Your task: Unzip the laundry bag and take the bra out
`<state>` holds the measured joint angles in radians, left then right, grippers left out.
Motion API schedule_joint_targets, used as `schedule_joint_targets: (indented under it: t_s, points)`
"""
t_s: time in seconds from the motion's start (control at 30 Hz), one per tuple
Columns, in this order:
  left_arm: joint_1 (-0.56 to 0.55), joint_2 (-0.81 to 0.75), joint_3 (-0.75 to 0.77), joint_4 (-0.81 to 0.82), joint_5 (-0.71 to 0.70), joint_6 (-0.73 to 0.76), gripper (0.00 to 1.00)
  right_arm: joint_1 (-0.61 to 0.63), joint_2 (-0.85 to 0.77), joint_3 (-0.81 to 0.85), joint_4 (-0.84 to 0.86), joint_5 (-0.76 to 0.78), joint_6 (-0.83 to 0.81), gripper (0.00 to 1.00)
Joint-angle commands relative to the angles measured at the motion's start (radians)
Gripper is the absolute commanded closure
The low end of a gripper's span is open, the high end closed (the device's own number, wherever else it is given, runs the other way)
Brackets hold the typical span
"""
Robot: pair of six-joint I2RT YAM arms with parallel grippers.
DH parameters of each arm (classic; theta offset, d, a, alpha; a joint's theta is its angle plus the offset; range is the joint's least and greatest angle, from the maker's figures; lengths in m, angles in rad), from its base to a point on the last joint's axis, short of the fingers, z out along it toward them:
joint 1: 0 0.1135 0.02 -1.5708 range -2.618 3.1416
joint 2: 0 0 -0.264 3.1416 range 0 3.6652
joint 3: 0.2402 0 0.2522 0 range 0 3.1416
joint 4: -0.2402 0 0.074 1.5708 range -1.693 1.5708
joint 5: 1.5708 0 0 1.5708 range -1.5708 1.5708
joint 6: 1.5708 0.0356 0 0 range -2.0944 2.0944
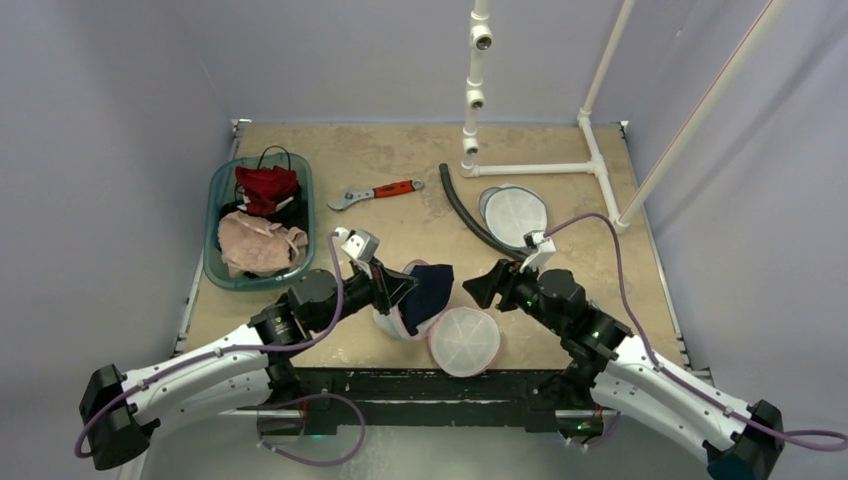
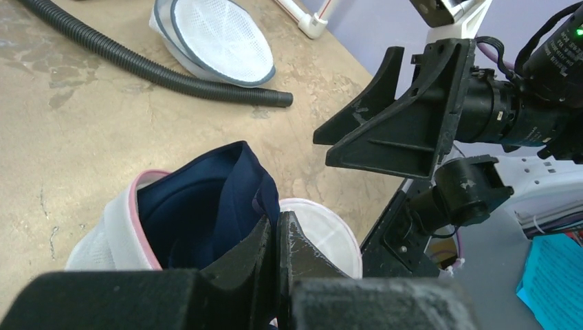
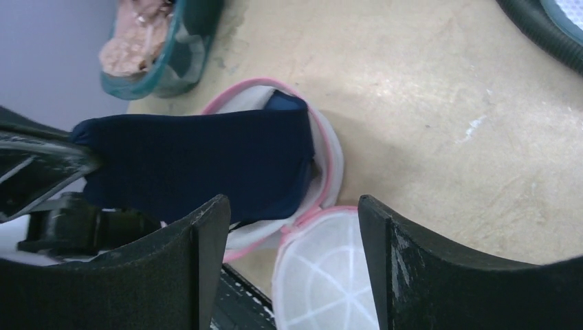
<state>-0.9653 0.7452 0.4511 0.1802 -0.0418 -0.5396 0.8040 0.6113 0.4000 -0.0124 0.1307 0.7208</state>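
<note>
The laundry bag (image 1: 392, 324) is a round white mesh case with pink trim, lying unzipped near the table's front edge. Its lid (image 1: 464, 341) is flipped flat onto the table. A navy bra (image 1: 428, 290) sticks up out of the bag's opening (image 2: 117, 227). My left gripper (image 2: 278, 223) is shut on the bra's (image 2: 206, 206) upper edge and holds it stretched out of the bag. My right gripper (image 3: 292, 203) stands open just right of the bra (image 3: 206, 158), above the lid (image 3: 330, 275), with nothing between its fingers.
A teal basket (image 1: 222, 262) of clothes stands at the left. A red-handled wrench (image 1: 375, 193) lies at the back middle. A black corrugated hose (image 1: 465, 212) and a grey-trimmed mesh bag (image 1: 513, 212) lie at the right, beside a white pipe frame (image 1: 540, 168).
</note>
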Motion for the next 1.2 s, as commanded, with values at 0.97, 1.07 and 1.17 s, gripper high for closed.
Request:
schedule_joint_targets:
  t_s: [0.97, 1.07, 1.17]
  points:
    - [-0.003, -0.032, 0.314, -0.085, 0.201, 0.094, 1.00, -0.003, -0.165, -0.051, 0.412, -0.238, -0.065, 0.19]
    - [-0.002, 0.011, 0.231, -0.045, 0.190, 0.067, 1.00, -0.003, -0.196, -0.053, 0.341, -0.154, -0.068, 0.20]
    - [-0.001, 0.094, 0.168, 0.015, 0.197, 0.047, 1.00, -0.005, -0.224, -0.071, 0.290, -0.105, -0.059, 0.21]
